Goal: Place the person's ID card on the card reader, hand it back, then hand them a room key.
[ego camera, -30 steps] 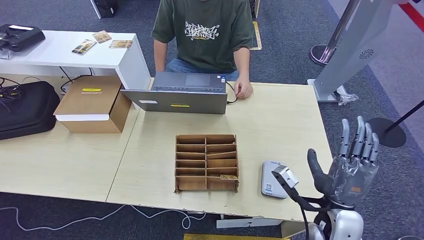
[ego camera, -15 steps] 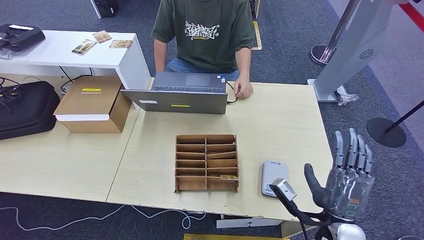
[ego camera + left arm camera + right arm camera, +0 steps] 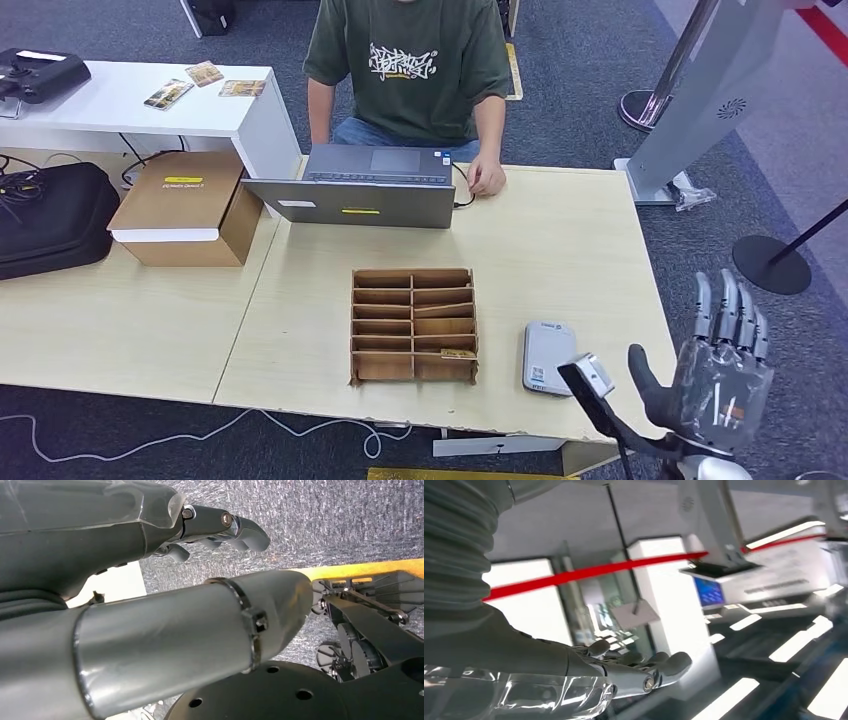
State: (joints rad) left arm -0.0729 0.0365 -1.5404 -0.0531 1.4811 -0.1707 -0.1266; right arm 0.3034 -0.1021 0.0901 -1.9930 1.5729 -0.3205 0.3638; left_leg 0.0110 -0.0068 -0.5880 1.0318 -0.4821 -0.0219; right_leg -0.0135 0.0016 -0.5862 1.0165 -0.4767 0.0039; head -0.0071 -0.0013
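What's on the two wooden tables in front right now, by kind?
Laptop: 1
Cardboard box: 1
Black bag: 1
Wooden slotted card rack: 1
Grey card reader: 1
Total: 5

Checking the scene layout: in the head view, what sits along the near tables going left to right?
Black bag → cardboard box → wooden slotted card holder → grey card reader → right hand, raised with fingers apart, holding nothing, off the table's right edge.
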